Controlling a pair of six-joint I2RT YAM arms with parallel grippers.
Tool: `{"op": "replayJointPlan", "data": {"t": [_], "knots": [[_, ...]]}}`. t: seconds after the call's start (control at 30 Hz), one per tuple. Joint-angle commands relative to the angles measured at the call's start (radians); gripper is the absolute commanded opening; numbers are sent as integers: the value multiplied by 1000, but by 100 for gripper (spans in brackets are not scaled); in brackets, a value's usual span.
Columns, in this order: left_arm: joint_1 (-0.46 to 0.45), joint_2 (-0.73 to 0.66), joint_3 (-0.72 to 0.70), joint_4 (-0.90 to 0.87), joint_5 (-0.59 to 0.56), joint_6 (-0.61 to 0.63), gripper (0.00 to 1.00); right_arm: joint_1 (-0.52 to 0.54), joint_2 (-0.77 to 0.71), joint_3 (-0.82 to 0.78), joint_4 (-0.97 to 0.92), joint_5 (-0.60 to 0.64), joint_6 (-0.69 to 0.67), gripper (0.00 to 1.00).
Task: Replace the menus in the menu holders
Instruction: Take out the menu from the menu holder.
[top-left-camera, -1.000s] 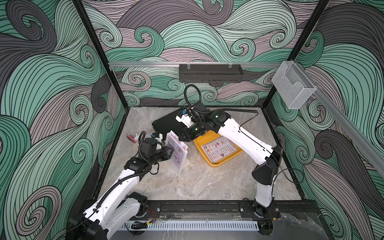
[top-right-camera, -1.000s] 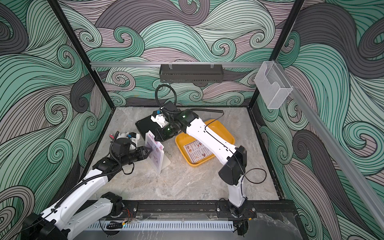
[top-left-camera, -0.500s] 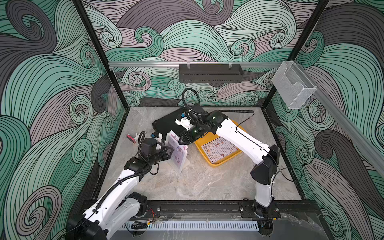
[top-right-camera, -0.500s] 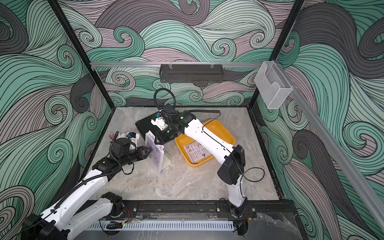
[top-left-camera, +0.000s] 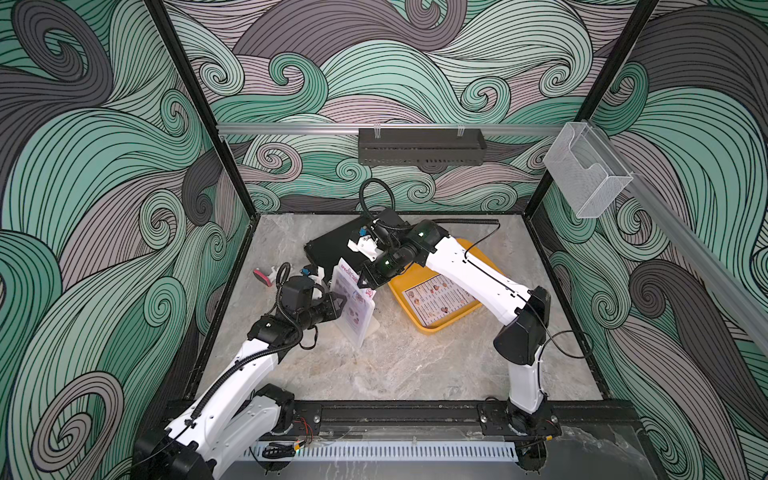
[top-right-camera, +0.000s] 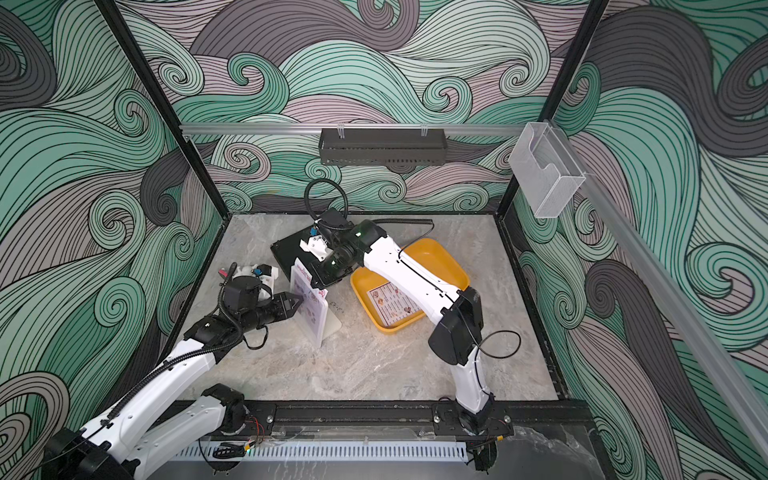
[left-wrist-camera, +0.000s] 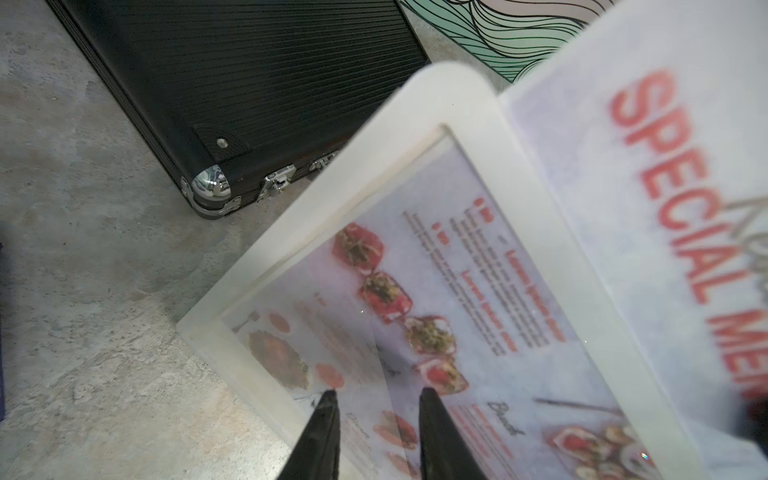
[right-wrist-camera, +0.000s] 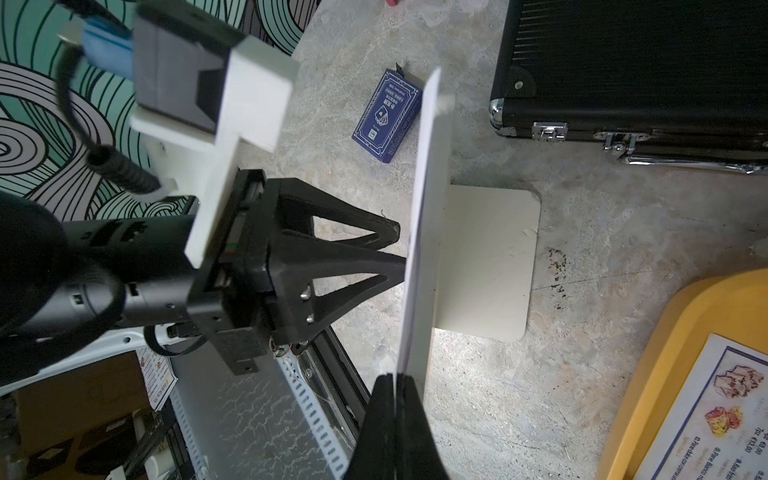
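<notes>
So the grey marble-look table (top-left-camera: 395, 365) is partly taken up by a ribbed black briefcase (top-left-camera: 332, 245) with chrome corners and latches, laid flat toward the back. A glossy yellow tray (top-right-camera: 432, 253) is set beside it, and the white two-column Dim Sum Inn menu (top-left-camera: 440, 297) is laid flat in it. The menu holder (top-left-camera: 353, 316), frosted white acrylic with rounded corners and a flat foot, is stood upright just in front of the briefcase. The pinkish Special Menu sheet (left-wrist-camera: 665, 187), with its red title and food photos, is seen sticking partly out of the holder's top. Its upper corner is pinched between the clamped-together fingers of the right gripper (right-wrist-camera: 395, 376). The left gripper (left-wrist-camera: 374, 395) is held partly spread, with nothing between its black fingers and the tips right at the holder's front face. A small blue card box (right-wrist-camera: 386, 114) is left on the table near the holder.
</notes>
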Motion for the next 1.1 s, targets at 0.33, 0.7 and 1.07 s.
{"op": "replayJointPlan", "data": {"t": [0.33,0.7,1.07], "knots": [[-6,-13,-10,8,-10,-8,32,-9,-207,-189,88,82,31,68],[-6,-8,-23,9,-4,-25,32,-4,-381,-611,552,47,292,67],[-7,-17,-19,-18,-5,-35,32,-1,-352,-633,649,57,327,27]]}}
